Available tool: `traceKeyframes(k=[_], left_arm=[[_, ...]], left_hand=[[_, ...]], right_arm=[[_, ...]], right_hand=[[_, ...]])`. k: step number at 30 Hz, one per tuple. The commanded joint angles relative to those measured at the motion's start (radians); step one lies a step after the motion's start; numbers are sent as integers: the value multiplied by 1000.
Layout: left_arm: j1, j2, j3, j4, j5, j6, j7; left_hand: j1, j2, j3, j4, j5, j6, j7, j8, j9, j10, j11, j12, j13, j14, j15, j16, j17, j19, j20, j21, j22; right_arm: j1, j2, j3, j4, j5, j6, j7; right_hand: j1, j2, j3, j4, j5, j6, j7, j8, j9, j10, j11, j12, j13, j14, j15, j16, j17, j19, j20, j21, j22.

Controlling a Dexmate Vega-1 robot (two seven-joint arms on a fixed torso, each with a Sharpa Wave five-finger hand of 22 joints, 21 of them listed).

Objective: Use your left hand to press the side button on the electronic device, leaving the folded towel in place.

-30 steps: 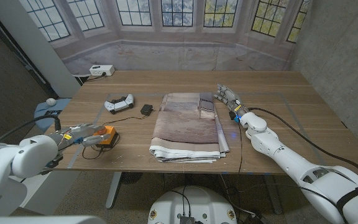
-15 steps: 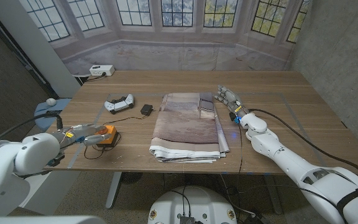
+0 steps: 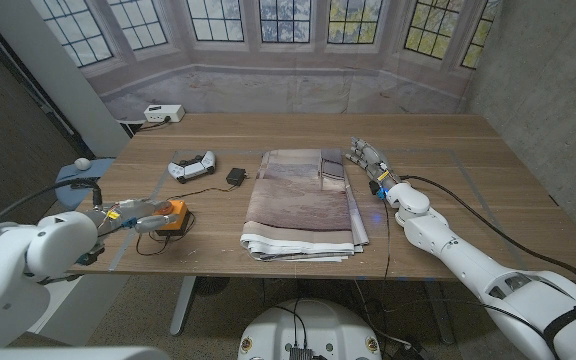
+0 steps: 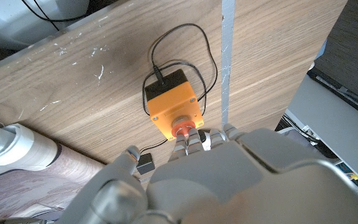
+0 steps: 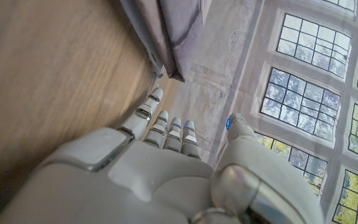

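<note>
Orange electronic device [image 3: 173,216] is sitting on the tabletop [image 3: 448,190] at lower left of the head frame, near the front edge. Body is a small orange box with a black rear section; a thin black cable [image 4: 191,46] is looping out from the black end and curling across the wood. In the left wrist view the device [image 4: 173,102] is showing a round red button [image 4: 183,129] on the side facing the hand.

Left hand [image 3: 133,218] is reaching in from the left edge of the head frame, fingers extended toward the device. In the left wrist view its fingertips [image 4: 190,138] are sitting right at the red button, apparently touching it; actual press depth cannot be told. The hand [image 4: 229,180] is grasping nothing, fingers held close together and pointed forward.

Folded towel [image 3: 303,200], brown-grey with a pale edge, is lying flat at centre frame, well apart from the device.

Right hand [image 3: 366,156] is waiting just beside the towel's right edge, upper centre-right of the head frame, fingers straight and slightly apart, released, holding nothing. The right wrist view is showing the same hand [image 5: 160,155] with fingers extended over the wood near the towel's edge [image 5: 166,37].

A white game controller [image 3: 190,166] and a small black adapter [image 3: 236,176] are lying between device and towel, farther back.
</note>
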Motion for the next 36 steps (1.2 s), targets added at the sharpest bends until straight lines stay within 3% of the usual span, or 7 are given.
traceKeyframes(k=[1, 24, 36], left_arm=[[3, 21, -4, 10, -30, 7, 10], [-46, 38, -2, -32, -66, -7, 31], [-48, 26, -14, -51, -80, -22, 33]], left_hand=[[-13, 2, 4, -2, 6, 7, -2, 5, 2, 11, -3, 4, 2, 7, -2, 9, 1, -8, -7, 5, 2], [-21, 0, 5, -2, 8, -3, -18, 1, 2, 3, -20, -1, 2, 8, -11, 7, 0, -11, -9, 5, 2], [-24, -1, 5, -3, 8, -2, -20, 1, 2, 6, -23, 0, 2, 13, -14, 8, 0, -11, -10, 6, 1]], right_arm=[[-9, -5, 3, -16, -2, -5, -11], [18, 8, 0, 18, -6, 20, 8], [-3, -6, 7, -17, -6, 17, -8]], right_hand=[[10, -2, 0, -5, -5, -1, 4, 3, 2, -1, -2, 5, 3, -4, -33, 10, 3, 8, -27, 5, 4], [9, -1, 0, -5, -5, -2, 3, 3, 2, -2, -3, 4, 3, -5, -32, 10, 3, 8, -26, 5, 4], [9, -1, 0, -6, -5, -1, 3, 3, 2, -3, -3, 4, 3, -5, -32, 11, 3, 8, -26, 5, 4]])
